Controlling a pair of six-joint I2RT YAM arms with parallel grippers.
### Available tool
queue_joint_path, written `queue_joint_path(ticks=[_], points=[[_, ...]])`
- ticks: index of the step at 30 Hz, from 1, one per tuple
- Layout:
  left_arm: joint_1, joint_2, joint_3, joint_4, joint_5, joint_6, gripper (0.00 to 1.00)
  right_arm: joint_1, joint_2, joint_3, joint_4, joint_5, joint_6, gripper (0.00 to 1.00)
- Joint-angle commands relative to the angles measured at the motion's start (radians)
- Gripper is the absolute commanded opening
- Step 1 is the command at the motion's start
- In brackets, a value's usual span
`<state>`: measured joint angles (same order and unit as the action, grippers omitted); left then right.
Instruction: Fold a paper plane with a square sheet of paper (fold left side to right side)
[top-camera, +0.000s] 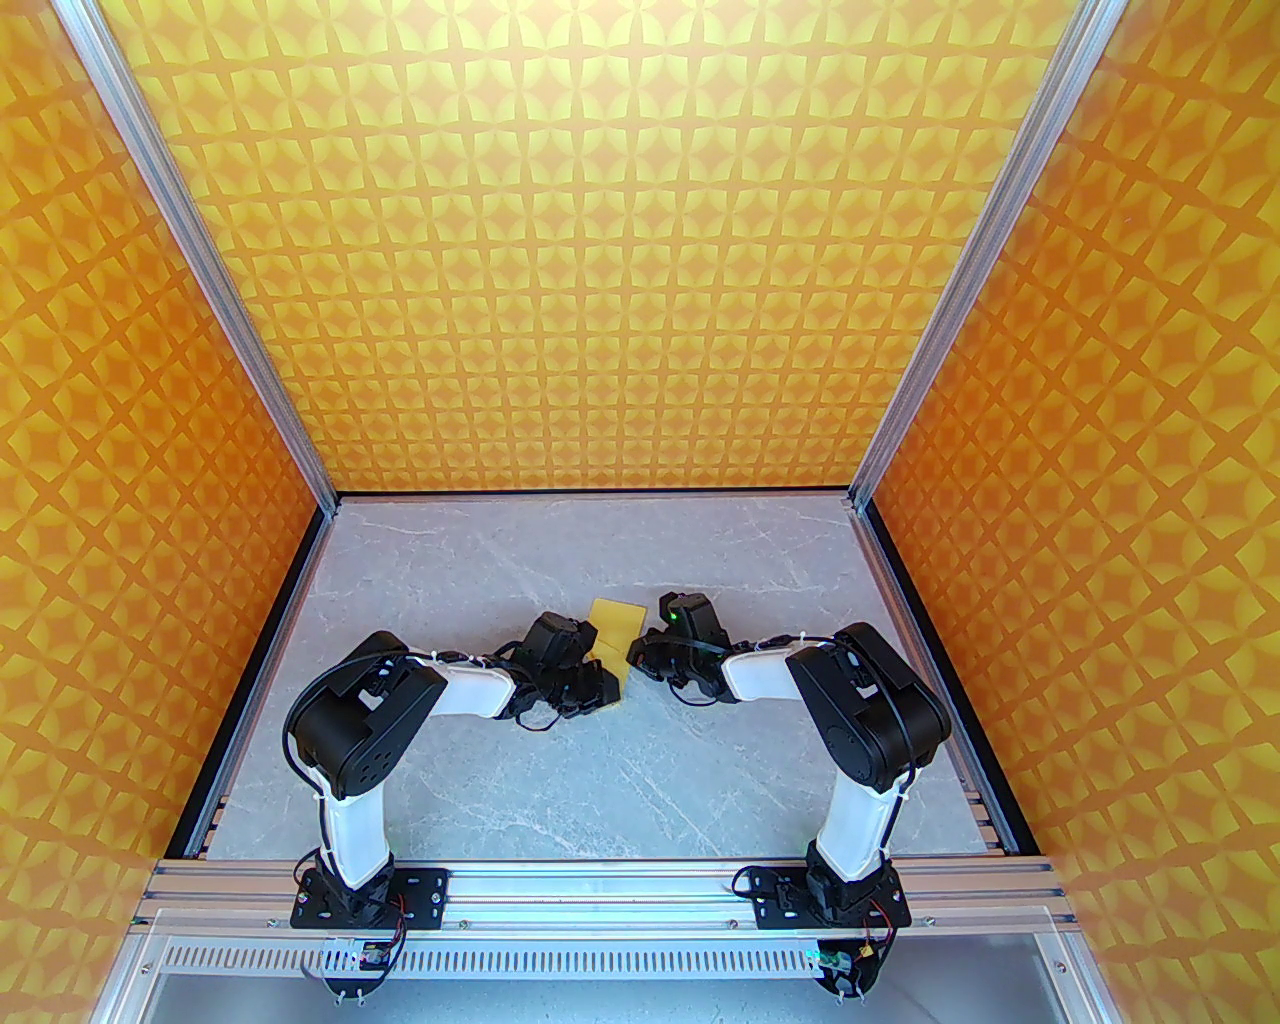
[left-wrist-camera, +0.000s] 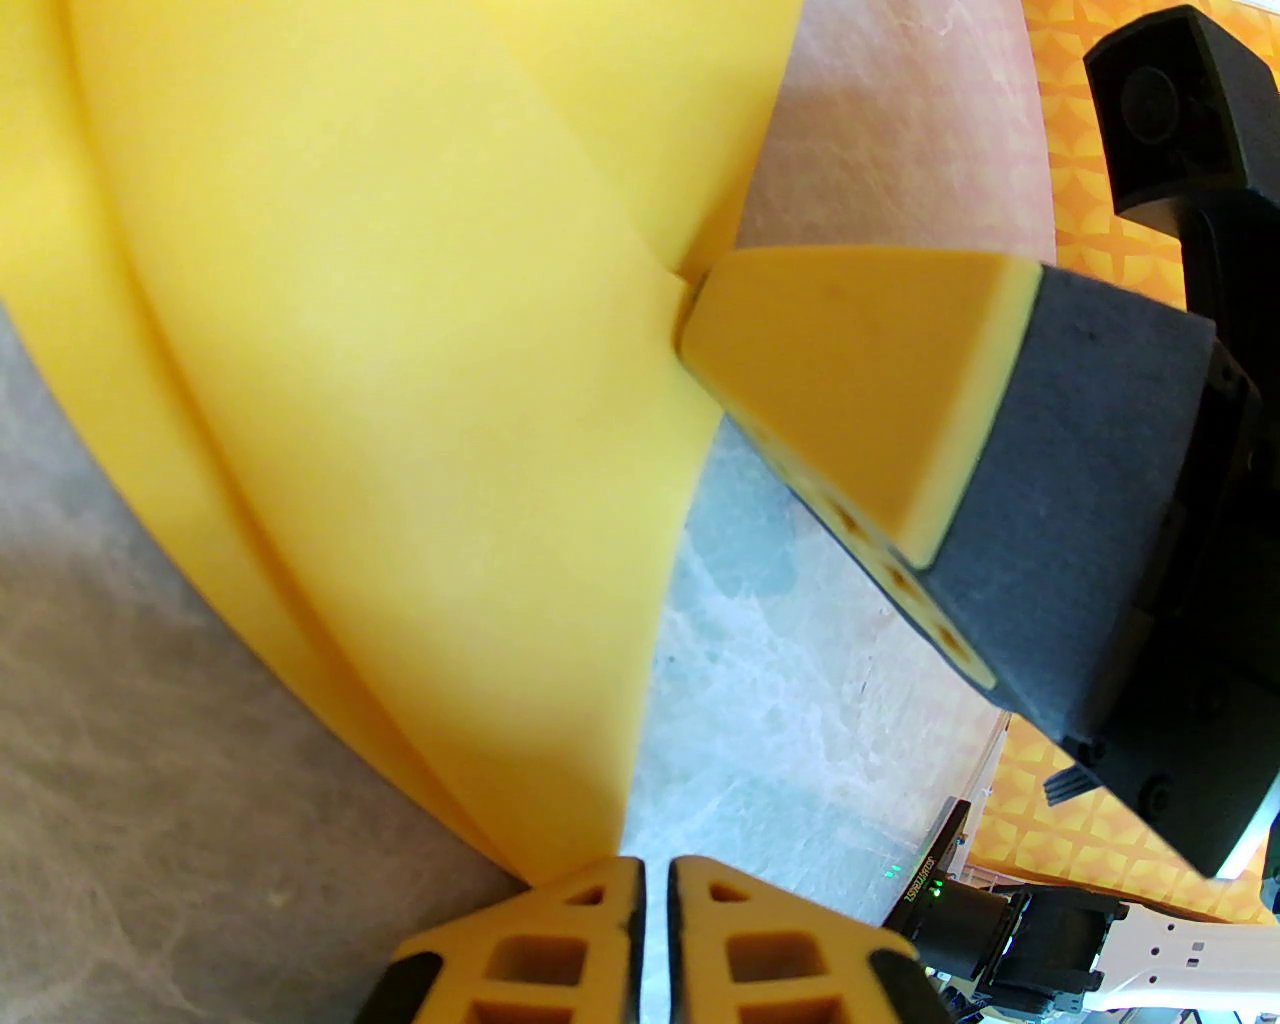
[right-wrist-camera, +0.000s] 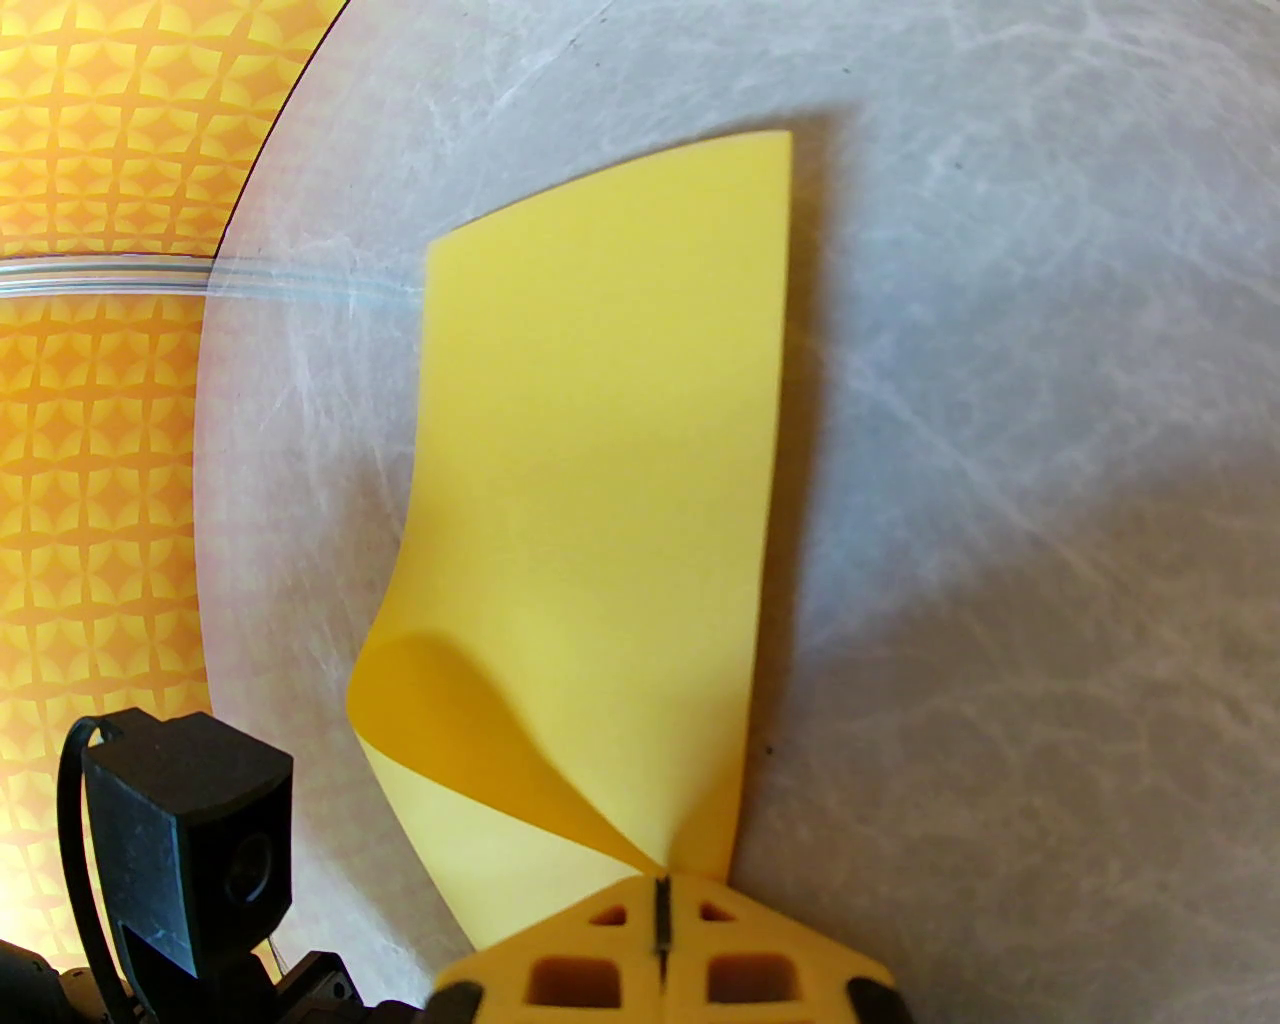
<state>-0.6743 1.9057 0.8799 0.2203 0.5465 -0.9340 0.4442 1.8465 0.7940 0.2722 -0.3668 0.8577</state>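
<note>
One square sheet of paper (top-camera: 617, 618), plain bright yellow, sits at the middle of the marble tabletop (top-camera: 700, 780), directly between the two arms and well clear of the star-patterned walls (top-camera: 620, 250). It is not lying flat. In the right wrist view the sheet (right-wrist-camera: 600, 450) stretches away from the camera as a tall narrow strip, its right edge straight on the stone. The near left part curls up and rolls over toward the fingers. In the left wrist view the sheet (left-wrist-camera: 400, 350) rises as a broad, bowed surface with a second layer showing along its lower edge.

Only the right gripper has hold of it. The left gripper (left-wrist-camera: 655, 880) has its jaws drawn almost together, with the paper's near corner running down behind the left finger and only stone showing in the thin gap between them. The right gripper (right-wrist-camera: 660, 900) is fully closed, and the paper's layers converge right at its tips, so it looks pinched on the near edge. From the left wrist camera, the right gripper (left-wrist-camera: 715, 330) meets the sheet's edge where the paper notches.

In the overhead view the left gripper (top-camera: 600, 688) and the right gripper (top-camera: 637, 657) stand just beside each other at the sheet's near end. The sheet's long axis runs away from the arms. The left-to-right fold therefore appears to depend on the left arm carrying its raised side across toward the right gripper, which serves as the anchor.
</note>
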Motion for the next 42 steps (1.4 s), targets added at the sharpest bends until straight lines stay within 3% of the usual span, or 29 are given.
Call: queue_joint_path(ticks=[1, 14, 27, 42], points=[[-0.001, 0.03, 0.029, -0.049, 0.011, 0.024, 0.15, -0.006, 0.02, 0.014, -0.017, 0.023, -0.013, 0.0], [-0.005, 0.082, 0.104, -0.279, -0.056, 0.05, 0.13, -0.005, 0.02, 0.007, -0.015, 0.023, -0.013, 0.0], [0.009, -0.017, 0.171, -0.28, -0.036, 0.073, 0.16, -0.006, 0.031, 0.007, -0.02, 0.016, -0.016, 0.0], [0.047, 0.07, 0.23, -0.3, -0.031, 0.079, 0.17, -0.006, 0.034, 0.008, -0.015, 0.012, -0.012, 0.0]])
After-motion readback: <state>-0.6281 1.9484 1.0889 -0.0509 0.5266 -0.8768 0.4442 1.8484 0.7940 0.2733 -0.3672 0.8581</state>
